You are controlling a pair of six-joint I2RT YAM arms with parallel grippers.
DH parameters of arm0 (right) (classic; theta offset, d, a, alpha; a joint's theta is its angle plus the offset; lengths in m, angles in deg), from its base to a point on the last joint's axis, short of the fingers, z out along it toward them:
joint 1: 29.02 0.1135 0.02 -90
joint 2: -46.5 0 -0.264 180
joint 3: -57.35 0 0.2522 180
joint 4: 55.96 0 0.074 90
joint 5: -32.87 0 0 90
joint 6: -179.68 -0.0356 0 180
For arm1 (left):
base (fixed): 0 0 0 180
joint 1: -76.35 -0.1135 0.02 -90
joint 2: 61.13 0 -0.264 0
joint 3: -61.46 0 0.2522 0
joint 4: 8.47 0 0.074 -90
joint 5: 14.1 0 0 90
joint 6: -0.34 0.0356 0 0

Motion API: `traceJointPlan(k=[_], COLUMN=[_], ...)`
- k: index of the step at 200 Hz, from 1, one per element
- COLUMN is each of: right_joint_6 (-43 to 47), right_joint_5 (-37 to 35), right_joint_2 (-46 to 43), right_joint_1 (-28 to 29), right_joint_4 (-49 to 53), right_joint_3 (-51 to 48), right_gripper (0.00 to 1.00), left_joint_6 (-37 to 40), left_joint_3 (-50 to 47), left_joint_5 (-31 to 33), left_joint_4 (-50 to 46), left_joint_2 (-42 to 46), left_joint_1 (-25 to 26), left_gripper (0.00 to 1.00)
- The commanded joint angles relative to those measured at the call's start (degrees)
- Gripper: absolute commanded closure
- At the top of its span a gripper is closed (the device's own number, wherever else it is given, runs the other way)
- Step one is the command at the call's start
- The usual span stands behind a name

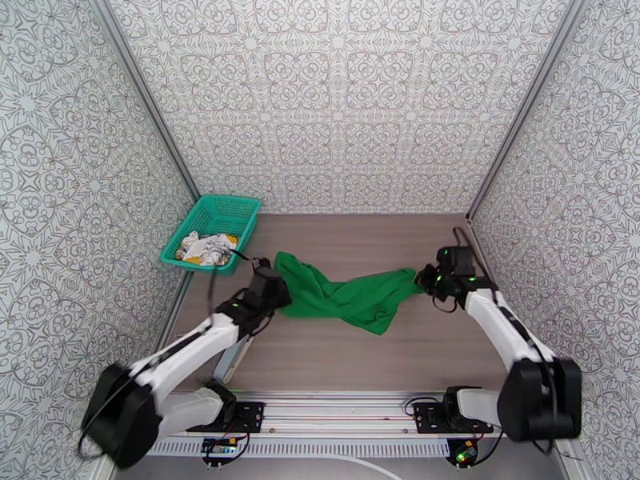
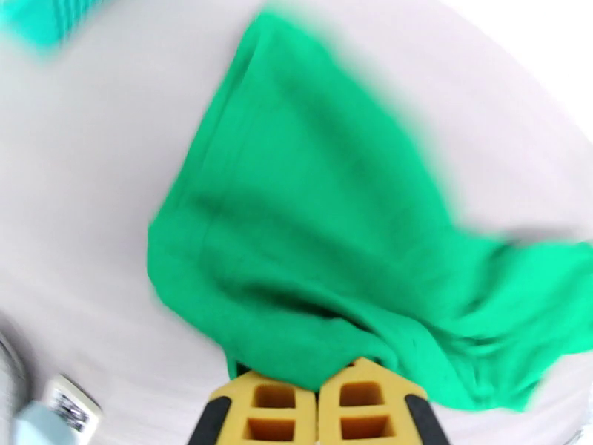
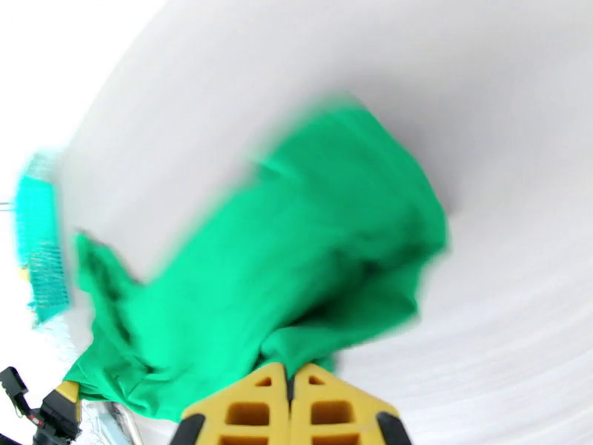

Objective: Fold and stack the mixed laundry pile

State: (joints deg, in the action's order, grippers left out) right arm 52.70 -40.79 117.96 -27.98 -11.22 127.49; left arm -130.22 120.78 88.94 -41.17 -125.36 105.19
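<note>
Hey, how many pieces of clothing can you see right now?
2. A green shirt across the table, held by the left gripper and the right gripper. A white printed garment in the basket, back left; more may hide beneath it.

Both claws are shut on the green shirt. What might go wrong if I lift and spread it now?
1. The left claw and right claw each pinch only a bunched edge of the shirt; it may slip out under tension.
2. The shirt lies twisted between them, so spreading may keep the twist.
3. The left claw sits near the basket; a swing could knock it.
</note>
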Motion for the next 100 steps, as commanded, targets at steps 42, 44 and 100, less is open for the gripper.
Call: traceJointPlan(k=[42, 44, 100], right_joint_6=[3.3, 3.4, 7.1], right_joint_5=[-5.0, -5.2, -10.9], right_joint_2=[-9.3, -9.5, -14.1], right_joint_1=[-0.2, -0.2, -0.2], right_joint_4=[11.8, 12.1, 20.2], right_joint_3=[18.8, 19.5, 38.5], right_gripper=[1.0, 1.0, 1.0], left_joint_6=[19.0, 19.5, 33.2], left_joint_3=[22.4, 23.2, 44.9], left_joint_5=[3.9, 4.1, 7.7], left_joint_4=[-15.2, -15.5, -21.0], left_joint_2=[10.6, 10.8, 12.6], left_joint_1=[3.0, 3.2, 16.4], left_gripper=[1.0, 1.0, 1.0])
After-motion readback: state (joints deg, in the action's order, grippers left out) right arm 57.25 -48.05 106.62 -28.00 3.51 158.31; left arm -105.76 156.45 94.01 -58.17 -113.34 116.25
